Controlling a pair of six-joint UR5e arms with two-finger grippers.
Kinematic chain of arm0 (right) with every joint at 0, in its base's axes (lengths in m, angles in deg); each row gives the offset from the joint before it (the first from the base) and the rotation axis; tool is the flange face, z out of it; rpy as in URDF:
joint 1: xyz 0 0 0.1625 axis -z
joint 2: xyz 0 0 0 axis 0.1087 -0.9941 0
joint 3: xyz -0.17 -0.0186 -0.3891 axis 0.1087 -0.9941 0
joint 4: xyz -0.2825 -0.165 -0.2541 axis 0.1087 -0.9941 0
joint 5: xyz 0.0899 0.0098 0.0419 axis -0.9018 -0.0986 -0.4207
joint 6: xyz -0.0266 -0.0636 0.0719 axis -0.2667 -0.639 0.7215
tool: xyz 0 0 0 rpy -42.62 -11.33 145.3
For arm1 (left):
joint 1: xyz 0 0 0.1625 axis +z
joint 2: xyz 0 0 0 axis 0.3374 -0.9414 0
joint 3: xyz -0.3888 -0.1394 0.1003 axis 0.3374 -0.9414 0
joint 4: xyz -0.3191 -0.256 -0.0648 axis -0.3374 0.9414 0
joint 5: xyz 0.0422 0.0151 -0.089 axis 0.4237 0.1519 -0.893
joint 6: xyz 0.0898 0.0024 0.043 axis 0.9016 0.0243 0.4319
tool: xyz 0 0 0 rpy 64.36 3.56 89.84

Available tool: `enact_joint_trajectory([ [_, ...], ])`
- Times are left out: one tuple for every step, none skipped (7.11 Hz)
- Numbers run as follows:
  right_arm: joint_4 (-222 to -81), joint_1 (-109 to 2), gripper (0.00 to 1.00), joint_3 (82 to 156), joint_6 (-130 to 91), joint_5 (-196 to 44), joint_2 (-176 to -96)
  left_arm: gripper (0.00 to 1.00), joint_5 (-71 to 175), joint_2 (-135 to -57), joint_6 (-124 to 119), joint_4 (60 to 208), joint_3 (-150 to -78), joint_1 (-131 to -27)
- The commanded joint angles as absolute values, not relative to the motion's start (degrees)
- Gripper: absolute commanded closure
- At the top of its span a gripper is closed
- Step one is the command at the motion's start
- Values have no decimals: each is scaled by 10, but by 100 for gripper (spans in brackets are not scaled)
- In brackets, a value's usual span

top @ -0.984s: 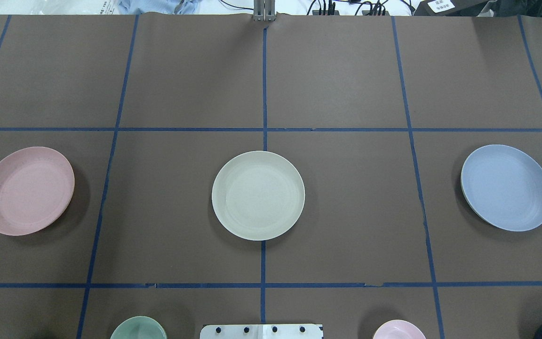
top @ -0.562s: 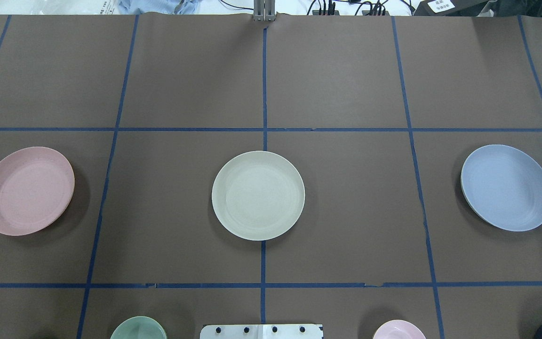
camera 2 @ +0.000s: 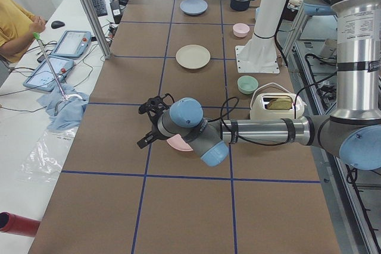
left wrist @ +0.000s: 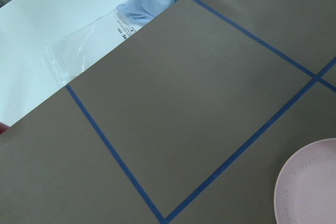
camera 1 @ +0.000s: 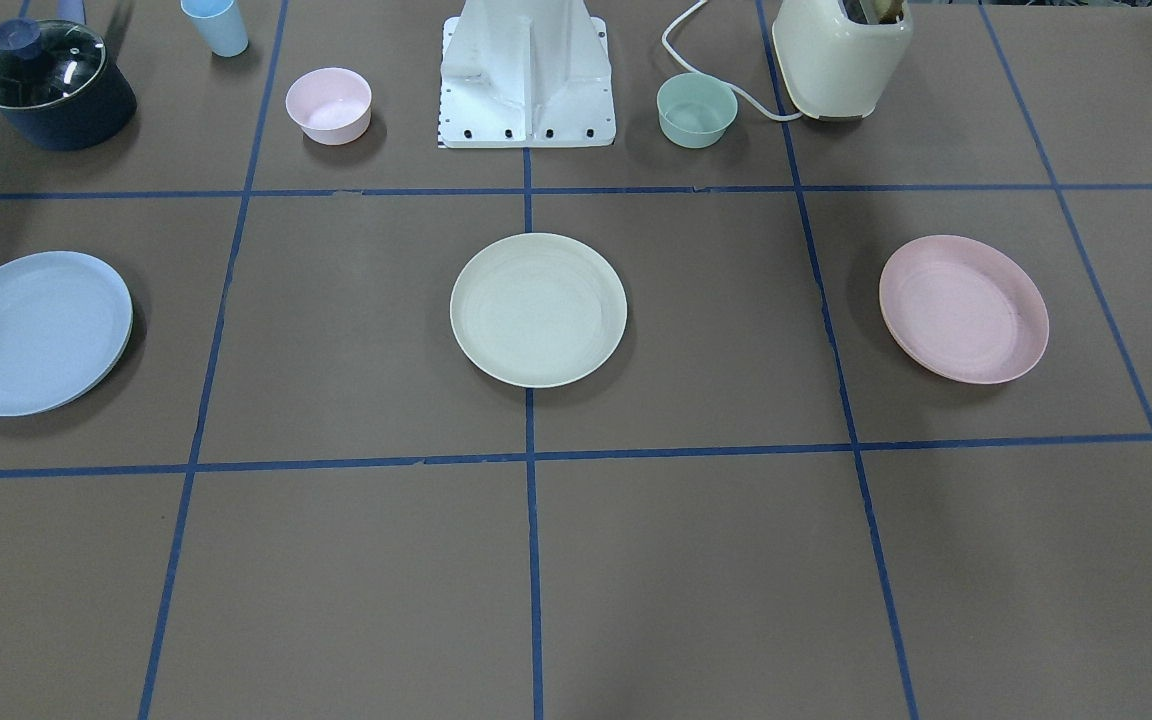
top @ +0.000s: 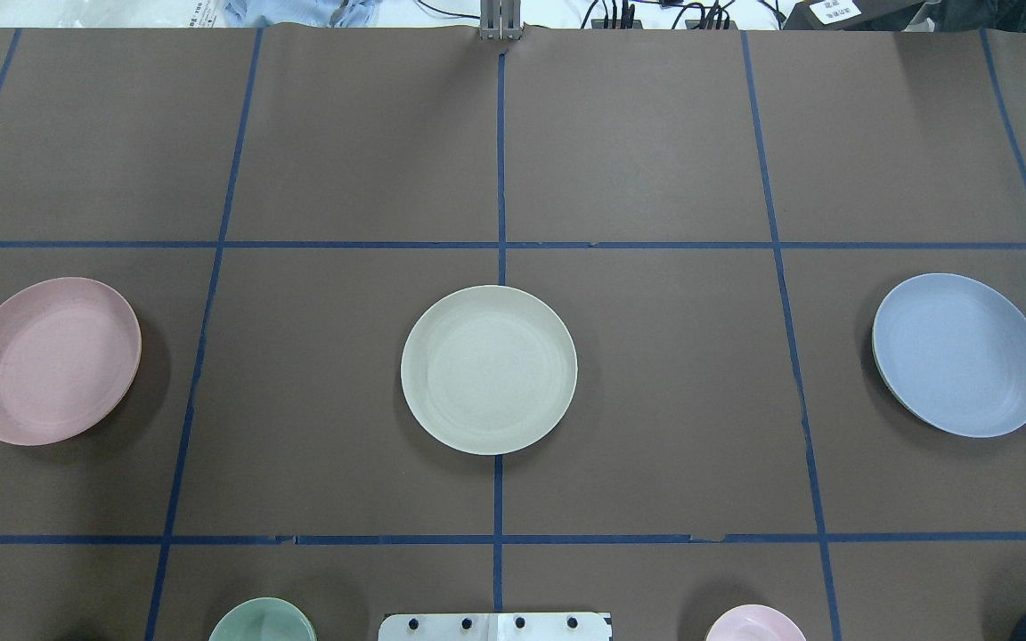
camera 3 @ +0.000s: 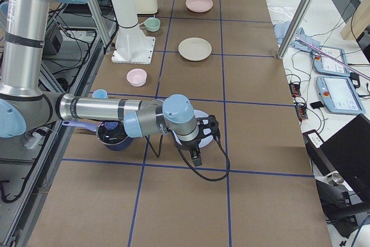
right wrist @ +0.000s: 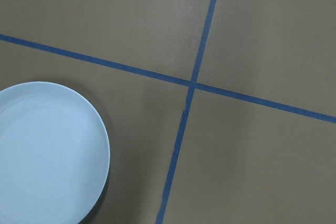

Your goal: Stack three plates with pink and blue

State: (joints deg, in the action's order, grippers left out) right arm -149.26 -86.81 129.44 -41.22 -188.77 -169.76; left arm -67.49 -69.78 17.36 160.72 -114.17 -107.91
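Three equal plates lie apart in a row across the table. The pink plate [top: 51, 361] is on my left, the cream plate [top: 488, 369] in the middle, the blue plate [top: 959, 354] on my right. My left gripper [camera 2: 145, 126] shows only in the exterior left view, hovering over the pink plate [camera 2: 178, 144]; it is open. My right gripper [camera 3: 206, 142] shows only in the exterior right view, over the blue plate [camera 3: 199, 118]; it is open too. The left wrist view catches the pink plate's edge [left wrist: 310, 187], and the right wrist view the blue plate [right wrist: 47, 153].
Near the robot base [camera 1: 526, 75] stand a mint bowl [camera 1: 697, 110], a small pink bowl [camera 1: 328, 105], a blue cup [camera 1: 215, 25], a dark pot with a glass lid [camera 1: 51, 85] and a cream toaster [camera 1: 841, 55]. An operator [camera 2: 15, 25] sits at the side bench.
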Motion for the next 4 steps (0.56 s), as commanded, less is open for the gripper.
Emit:
enact_joint_trajectory([
  [-1487, -867, 0, 1296, -388, -1896, -1697, 0, -668, -684, 25, 1755, -1046, -988],
  [-1488, -867, 0, 1295, -387, -1896, -1698, 0, -620, -679, -83, 1876, -992, -942],
  [-1487, -867, 0, 1295, -387, -1896, -1698, 0, -542, -679, -174, 1982, -943, -883],
  [-1487, -867, 0, 1295, -387, -1896, -1700, 1, -517, -679, -242, 2015, -938, -845],
])
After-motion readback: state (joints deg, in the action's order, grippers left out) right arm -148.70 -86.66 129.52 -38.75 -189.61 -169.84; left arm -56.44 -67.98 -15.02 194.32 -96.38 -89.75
